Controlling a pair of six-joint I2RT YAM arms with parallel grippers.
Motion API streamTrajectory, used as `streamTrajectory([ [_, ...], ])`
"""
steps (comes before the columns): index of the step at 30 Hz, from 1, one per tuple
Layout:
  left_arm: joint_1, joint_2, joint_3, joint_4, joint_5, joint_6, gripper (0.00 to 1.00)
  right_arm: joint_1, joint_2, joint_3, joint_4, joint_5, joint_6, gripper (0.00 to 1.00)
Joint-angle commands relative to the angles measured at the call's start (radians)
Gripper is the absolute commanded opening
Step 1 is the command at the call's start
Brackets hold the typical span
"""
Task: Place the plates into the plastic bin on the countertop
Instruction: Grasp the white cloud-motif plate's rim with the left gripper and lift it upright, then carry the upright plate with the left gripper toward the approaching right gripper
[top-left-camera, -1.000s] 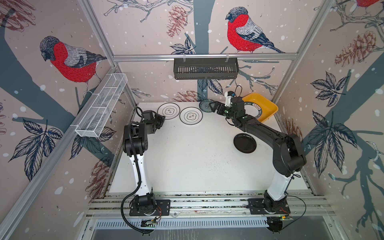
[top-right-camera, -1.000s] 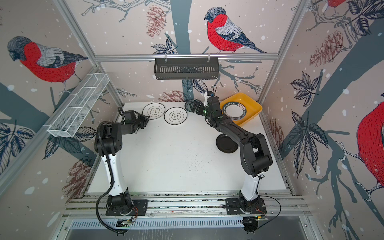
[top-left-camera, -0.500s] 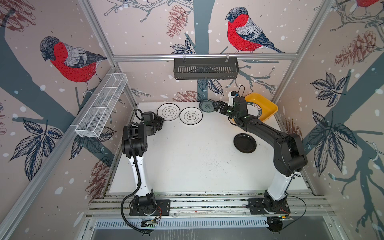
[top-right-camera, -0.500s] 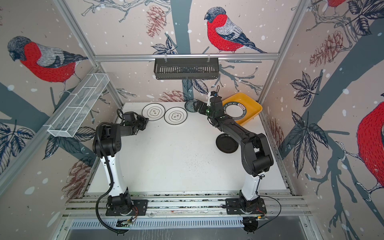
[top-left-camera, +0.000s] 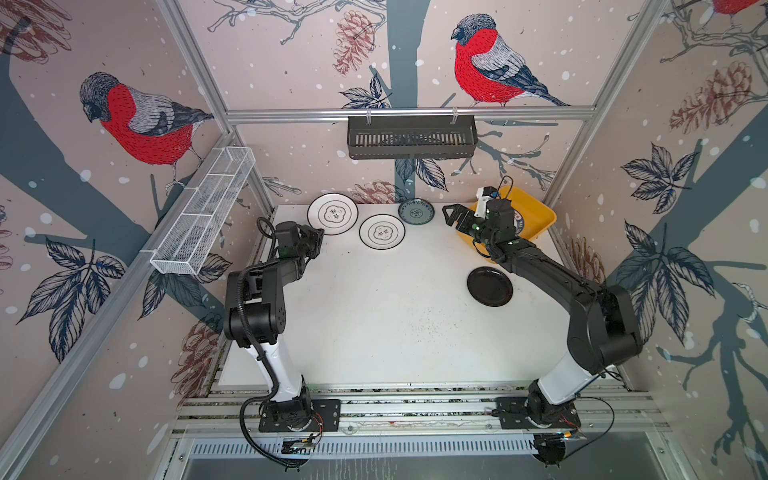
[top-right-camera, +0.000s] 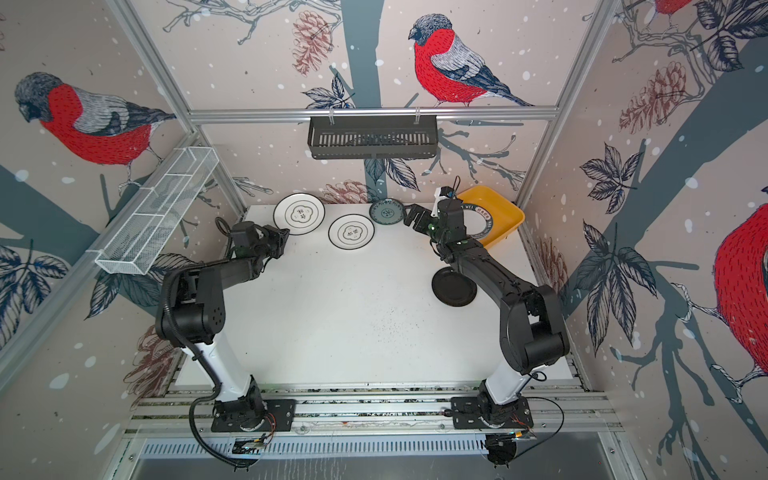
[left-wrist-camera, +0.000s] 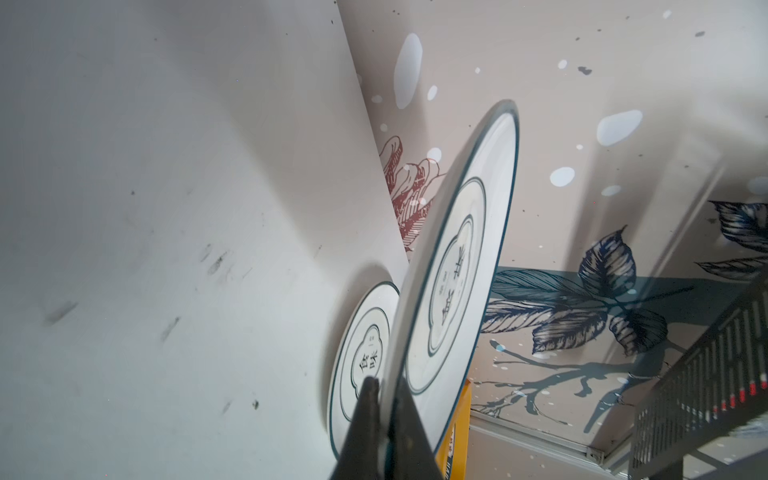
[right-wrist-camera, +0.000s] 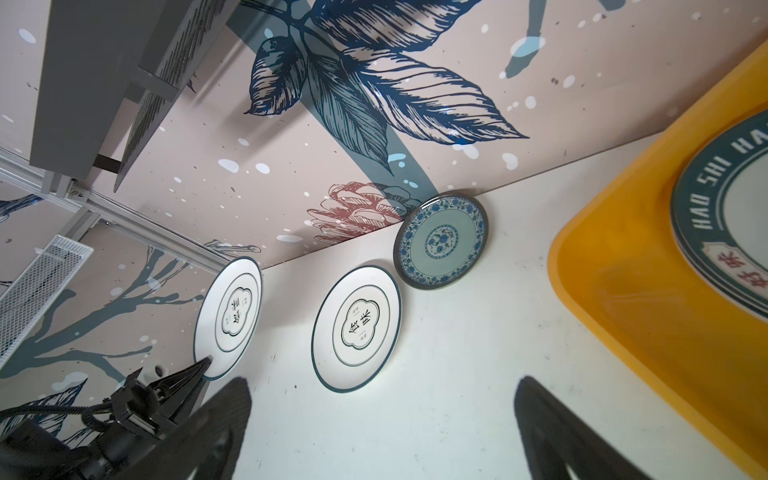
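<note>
White round plate (left-wrist-camera: 457, 266) (thin dark rim, tilted) is pinched at its edge by left claw (left-wrist-camera: 384, 390); right claw (right-wrist-camera: 382, 386) spread near yellow plastic bin (right-wrist-camera: 602, 291).

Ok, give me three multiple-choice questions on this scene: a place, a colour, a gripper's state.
1. Where is the black plate? A in the hanging basket; B on the table; C in the wire rack.
2. What colour is the bin? A yellow; B blue; C black.
3. The left gripper is: A open; B shut on a white plate; C shut on the black plate.
Answers: B, it lies flat on the table; A, its walls are yellow; B, its jaws pinch the plate's rim.
</note>
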Motion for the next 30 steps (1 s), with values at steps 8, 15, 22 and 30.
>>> streamTrajectory([
  [8, -0.124, -0.211, -0.066, -0.068, 0.049, 0.083, 0.03, -0.068, -0.181, -0.150, -0.016, -0.062, -0.008, 1.00],
  [15, -0.221, -0.270, 0.003, -0.252, 0.106, 0.194, 0.01, -0.084, -0.276, -0.213, -0.066, -0.112, 0.017, 1.00],
  [22, -0.336, -0.289, 0.043, -0.331, 0.126, 0.250, 0.01, -0.070, -0.318, -0.263, 0.004, -0.257, 0.051, 1.00],
  [30, -0.425, -0.230, 0.101, -0.326, 0.174, 0.255, 0.01, -0.013, -0.284, -0.261, 0.020, -0.309, 0.066, 1.00],
])
